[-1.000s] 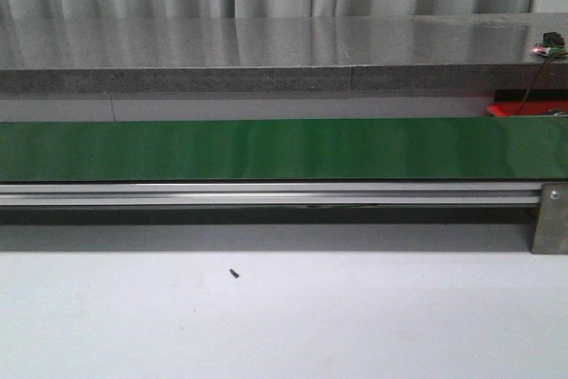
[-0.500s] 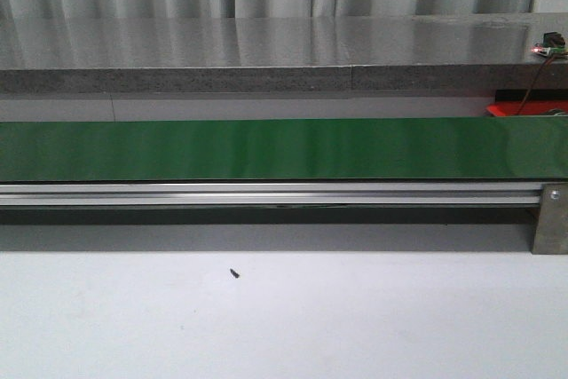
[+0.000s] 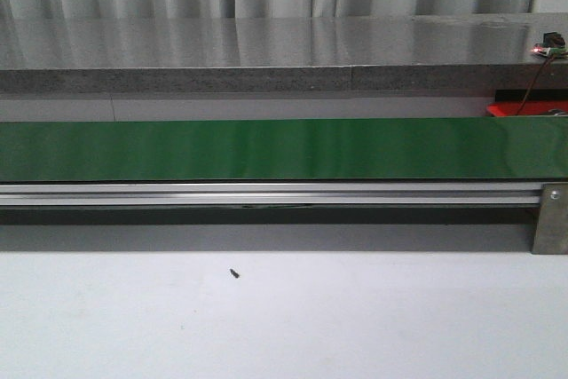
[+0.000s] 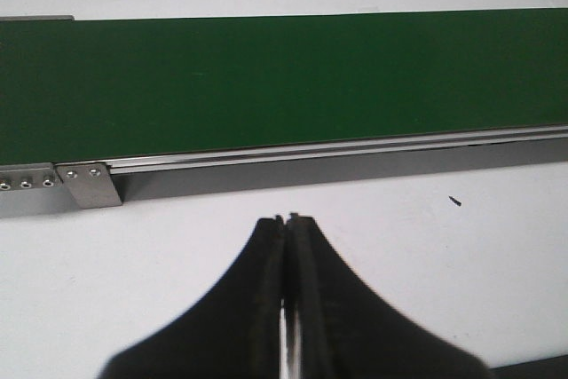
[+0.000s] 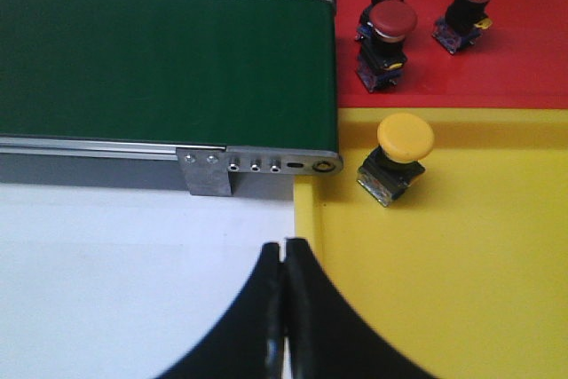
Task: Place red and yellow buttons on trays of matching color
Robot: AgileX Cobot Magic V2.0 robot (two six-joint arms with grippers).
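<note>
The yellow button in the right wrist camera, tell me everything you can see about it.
The yellow button has a round, domed, smooth-looking yellow cap on a dark block-shaped body with small blue and metallic bits at its base. It rests tilted on the yellow tray, near the corner by the end of the green conveyor belt, touching only the tray. It is the only button there; the three red ones lie apart on the red tray.

I see a matt green belt (image 3: pixel 266 150) on a brushed metal rail (image 3: pixel 266 193), a smooth matt white bench (image 3: pixel 284 317), and glossy plastic red tray (image 5: pixel 532 51) and yellow tray (image 5: pixel 461 290).
</note>
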